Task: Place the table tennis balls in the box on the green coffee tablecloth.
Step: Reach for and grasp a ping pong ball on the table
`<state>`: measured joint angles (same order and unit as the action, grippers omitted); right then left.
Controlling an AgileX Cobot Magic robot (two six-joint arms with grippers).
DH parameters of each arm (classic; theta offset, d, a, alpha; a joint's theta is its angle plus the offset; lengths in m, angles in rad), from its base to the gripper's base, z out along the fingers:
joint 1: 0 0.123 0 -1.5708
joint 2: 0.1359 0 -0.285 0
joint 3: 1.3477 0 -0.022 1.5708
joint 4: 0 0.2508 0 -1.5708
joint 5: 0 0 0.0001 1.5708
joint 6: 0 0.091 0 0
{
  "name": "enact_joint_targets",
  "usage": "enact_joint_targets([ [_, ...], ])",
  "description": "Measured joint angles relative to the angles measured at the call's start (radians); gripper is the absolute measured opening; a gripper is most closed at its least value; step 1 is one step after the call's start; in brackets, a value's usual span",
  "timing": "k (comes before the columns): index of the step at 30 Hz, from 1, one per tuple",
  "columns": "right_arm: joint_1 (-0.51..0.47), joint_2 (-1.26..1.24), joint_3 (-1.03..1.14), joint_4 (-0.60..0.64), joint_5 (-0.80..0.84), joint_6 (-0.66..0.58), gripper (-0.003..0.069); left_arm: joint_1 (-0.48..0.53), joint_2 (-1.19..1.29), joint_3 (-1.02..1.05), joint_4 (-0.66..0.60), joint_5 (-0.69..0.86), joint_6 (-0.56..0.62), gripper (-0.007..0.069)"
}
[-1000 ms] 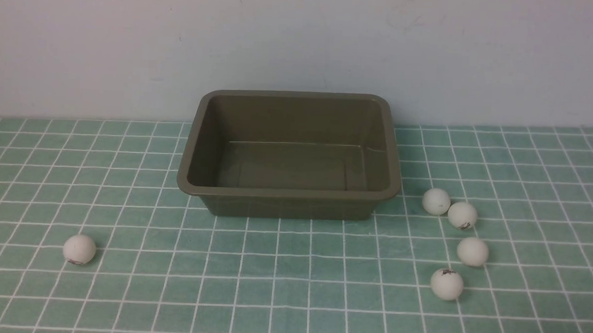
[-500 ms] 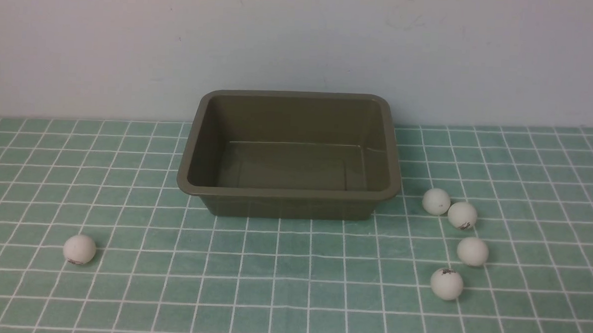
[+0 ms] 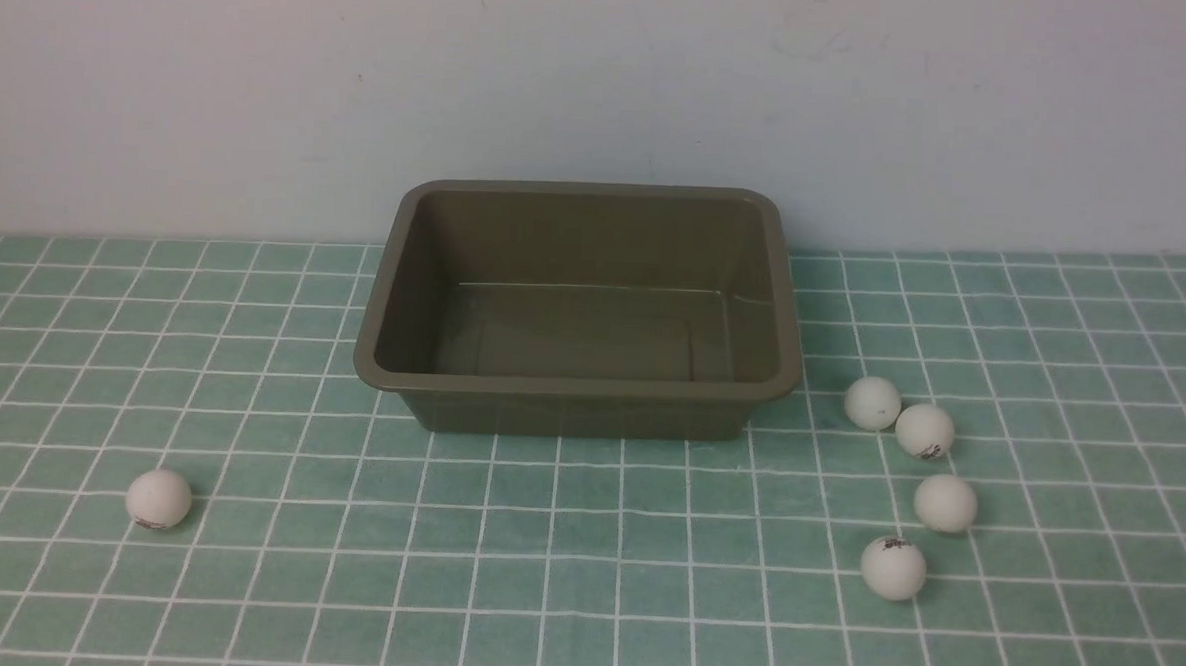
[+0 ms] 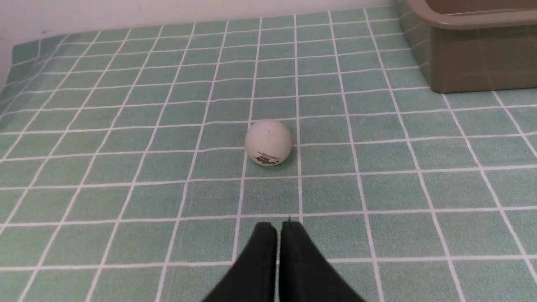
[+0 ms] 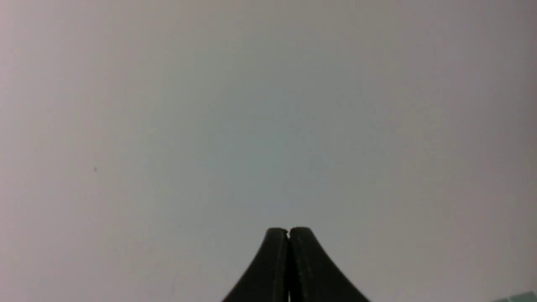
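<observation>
1. Front view, cloth [image 3: 582,593]: green with a white grid, spread over the whole table up to the plain wall [image 3: 604,73].
2. Box [image 3: 571,384]: olive-brown, centre back on the cloth, long axis left to right, open top, nothing inside. No part of the task done, judging by that.
3. Left gripper [image 4: 279,226]: only in the left wrist view, fingers pressed together, holding nothing.
4. Right gripper [image 5: 288,233]: only in the right wrist view, fingers closed on nothing, aimed at blank wall, no balls in sight.
5. Four balls on the cloth, right of the box: back ball [image 3: 872,402] just beside second ball [image 3: 924,430], touching or not hard to tell; third ball [image 3: 945,503] and front ball [image 3: 893,567] closer to the robot.
6. Lone ball [image 3: 158,498]: on the cloth, left and front of the box, well apart from it. In the left wrist view, dead ahead of the closed fingertips and near, logo low on the facing side. Left arm clearly the nearer one, so probably the first pick. Fingers to be opened before closing in; light and round, likely to roll if nudged off-centre.
</observation>
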<state>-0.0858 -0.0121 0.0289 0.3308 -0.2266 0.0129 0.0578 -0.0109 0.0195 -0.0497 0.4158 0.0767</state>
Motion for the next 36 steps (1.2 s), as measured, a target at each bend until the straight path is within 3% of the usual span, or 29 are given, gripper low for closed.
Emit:
enact_joint_targets([
  [6, 0.0, 0.0, 0.0, 0.007, -0.159, 0.0, -0.0018, 0.0, 0.0, 0.0, 0.0, 0.0, 0.0, -0.0004],
  [16, 0.0, 0.0, 0.0, 0.006, -0.202, -0.001, -0.0018, 0.0, 0.0, 0.0, 0.0, 0.0, 0.0, -0.0004],
  [19, 0.0, -0.001, 0.0, -0.05, -0.23, -0.001, -0.0018, 0.0, 0.0, 0.0, 0.0, 0.0, 0.0, -0.0004],
  [22, 0.0, -0.001, -0.033, -0.125, -0.105, 0.006, -0.0018, 0.0, 0.0, 0.0, 0.0, 0.0, 0.0, -0.0004],
  [26, 0.0, 0.01, -0.166, -0.26, 0.247, 0.035, -0.0018, 0.0, 0.0, 0.0, 0.0, 0.0, 0.0, -0.0004],
  [29, 0.0, 0.067, -0.268, -0.343, 0.391, 0.039, -0.0018, 0.0, 0.0, 0.0, 0.0, 0.0, 0.0, -0.0004],
  [36, 0.0, 0.333, -0.537, -0.368, 0.679, 0.038, -0.0013, 0.0, 0.0, 0.0, 0.0, 0.0, 0.0, -0.0004],
])
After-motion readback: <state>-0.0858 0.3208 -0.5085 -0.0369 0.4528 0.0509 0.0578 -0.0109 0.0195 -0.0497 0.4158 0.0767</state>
